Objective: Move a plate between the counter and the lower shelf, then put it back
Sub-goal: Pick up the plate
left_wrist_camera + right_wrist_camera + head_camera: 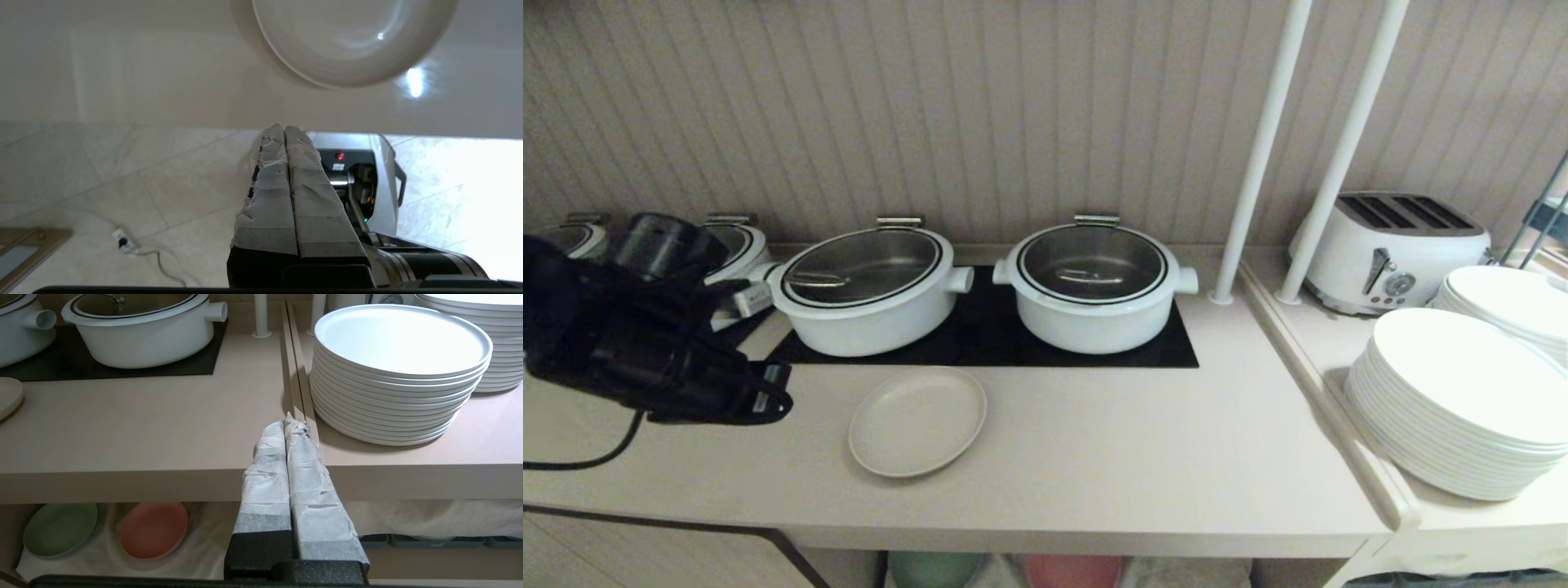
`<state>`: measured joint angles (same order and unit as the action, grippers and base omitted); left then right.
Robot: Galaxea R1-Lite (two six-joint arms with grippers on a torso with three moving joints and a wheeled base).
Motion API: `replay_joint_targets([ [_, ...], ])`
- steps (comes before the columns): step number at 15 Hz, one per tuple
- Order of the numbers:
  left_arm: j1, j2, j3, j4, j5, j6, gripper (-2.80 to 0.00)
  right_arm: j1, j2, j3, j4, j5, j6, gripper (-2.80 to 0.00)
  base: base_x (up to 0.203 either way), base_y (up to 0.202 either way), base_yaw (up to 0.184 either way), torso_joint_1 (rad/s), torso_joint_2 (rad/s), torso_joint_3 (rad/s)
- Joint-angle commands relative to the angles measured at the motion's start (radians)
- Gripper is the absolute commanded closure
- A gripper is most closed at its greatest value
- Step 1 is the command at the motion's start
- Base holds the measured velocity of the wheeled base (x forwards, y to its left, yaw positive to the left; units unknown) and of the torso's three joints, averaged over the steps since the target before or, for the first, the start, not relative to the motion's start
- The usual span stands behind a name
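Observation:
The small cream plate [917, 420] lies flat on the beige counter [1111, 457], just in front of the black hob panel [980, 335]. My left arm [654, 343] hangs over the counter's left end, to the left of the plate. In the left wrist view the left gripper [284, 128] is shut and empty, its tips at the counter's front edge and apart from the plate [351, 41]. My right gripper [290, 422] is shut and empty in front of the counter edge. The lower shelf [212, 539] under the counter has a white cloth.
Two white lidded pots [870, 286] [1094, 286] stand on the hob. White poles [1258, 155], a toaster [1392, 249] and stacks of large white plates [1462, 400] fill the right. A green plate [60, 528] and a pink plate [154, 530] lie on the shelf cloth.

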<state>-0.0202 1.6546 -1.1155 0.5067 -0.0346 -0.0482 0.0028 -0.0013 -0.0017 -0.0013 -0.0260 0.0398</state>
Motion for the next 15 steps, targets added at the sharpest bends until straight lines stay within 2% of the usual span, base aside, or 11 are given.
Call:
replay_joint_targets([
  [1, -0.002, 0.121, -0.049, 0.005, 0.005, 0.002, 0.0, 0.0, 0.001, 0.0, 0.0, 0.0, 0.0, 0.0, 0.0, 0.0, 0.0, 0.0, 0.0, 0.0],
  [7, -0.004, 0.291, -0.145, -0.002, 0.003, 0.005, 0.0, 0.0, 0.001, 0.0, 0.0, 0.0, 0.0, 0.0, 0.0, 0.0, 0.0, 0.0, 0.0, 0.0],
  [15, -0.028, 0.412, -0.237, -0.02, 0.004, 0.004, 0.0, 0.0, 0.001, 0.0, 0.0, 0.0, 0.0, 0.0, 0.0, 0.0, 0.0, 0.0, 0.0, 0.0],
])
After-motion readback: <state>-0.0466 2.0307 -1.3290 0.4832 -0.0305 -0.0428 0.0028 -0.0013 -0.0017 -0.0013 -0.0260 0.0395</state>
